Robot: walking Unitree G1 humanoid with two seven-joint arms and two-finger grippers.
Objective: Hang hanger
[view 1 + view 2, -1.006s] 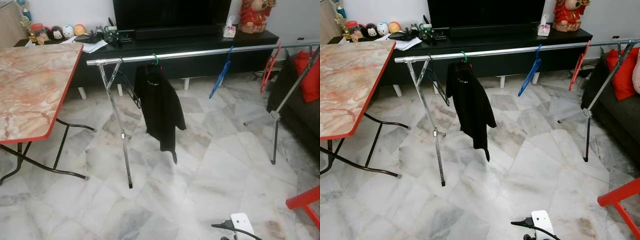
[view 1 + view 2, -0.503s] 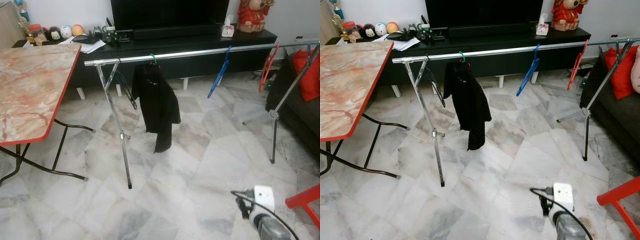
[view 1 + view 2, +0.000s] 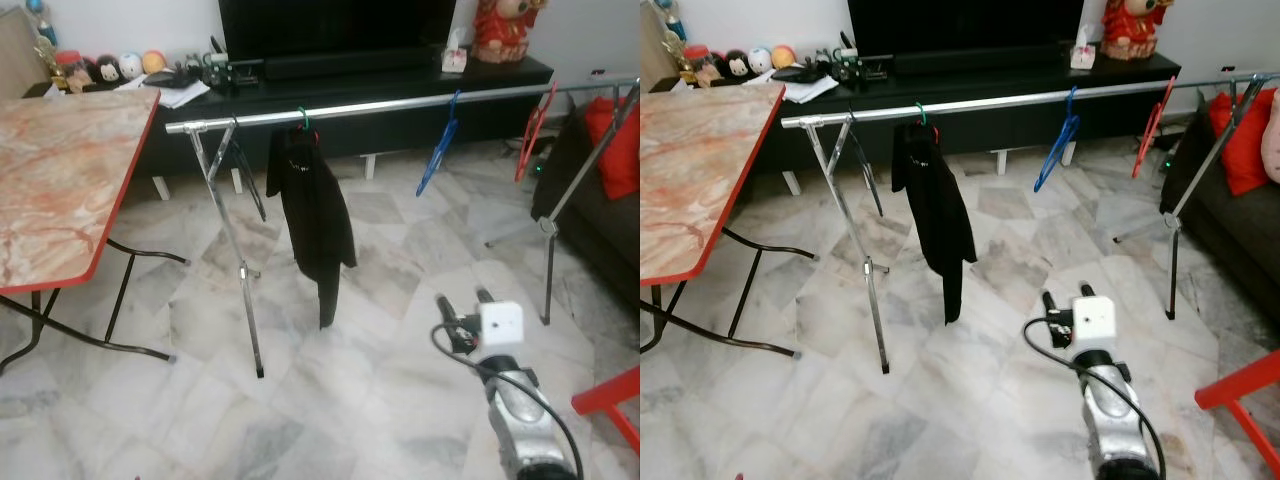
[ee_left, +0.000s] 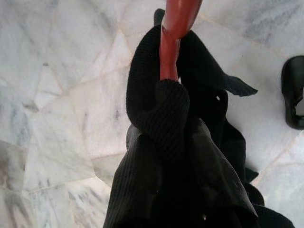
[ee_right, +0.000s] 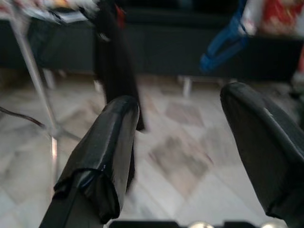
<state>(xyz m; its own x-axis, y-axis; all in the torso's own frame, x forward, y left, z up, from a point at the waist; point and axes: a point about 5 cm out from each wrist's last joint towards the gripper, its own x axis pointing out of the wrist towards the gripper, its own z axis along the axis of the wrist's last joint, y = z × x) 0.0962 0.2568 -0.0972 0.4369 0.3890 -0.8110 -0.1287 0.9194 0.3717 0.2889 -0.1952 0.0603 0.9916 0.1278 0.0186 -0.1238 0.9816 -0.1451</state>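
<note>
A: What had changed in the eye views?

B: The right arm (image 3: 1105, 400) had risen well into view in front of the rail (image 3: 400, 102); half a second before, just its wrist showed at the bottom edge. Its gripper (image 3: 1065, 298) pointed toward the rail, below it and short of it. The black garment (image 3: 315, 215) hung straighter than before.

A: And the count along the rail?

B: Four hangers: one dark empty one (image 3: 245, 170) by the rail's left leg, a green one (image 3: 303, 118) carrying the black garment, a blue one (image 3: 440, 150) and a red one (image 3: 533, 135) further right. One red-edged table (image 3: 60, 190) stood left of the rail.

A: The left wrist view?

B: One red-brown hanger (image 4: 173, 38) with a black knit garment (image 4: 180, 156) draped over it, above the marble floor (image 4: 57, 95). I could not tell how the left fingers stood.

A: The right wrist view?

B: Two black fingers (image 5: 102, 156) set wide apart, with nothing between them, aimed at the blurred rail with its garment and blue hanger.
</note>
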